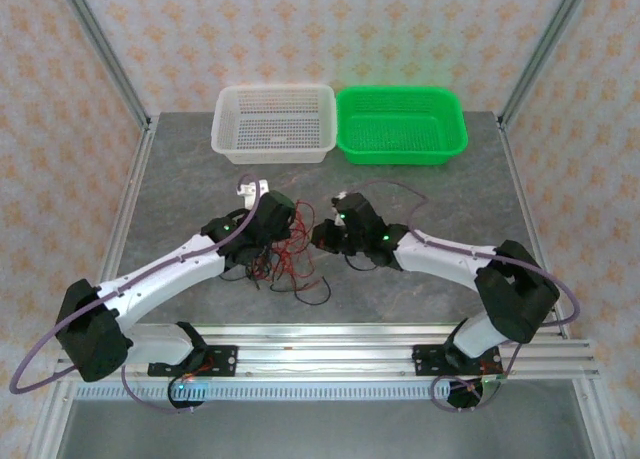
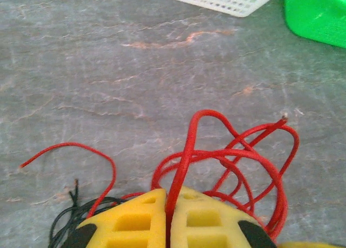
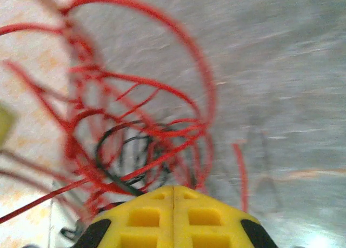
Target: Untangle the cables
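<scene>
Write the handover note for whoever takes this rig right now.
Left gripper: shut on a red cable.
Right gripper: shut at the tangle's edge; cannot tell whether it pinches a strand.
Cables: red and black, one knot hanging from the left gripper.
Done: nothing separated.
Left: pull the strands apart.

Blurred tangle of red and black cables [image 3: 157,133] over grey desk [image 3: 281,69], just beyond pressed-together yellow fingers [image 3: 141,218] of right hand [image 3: 173,189].
</scene>
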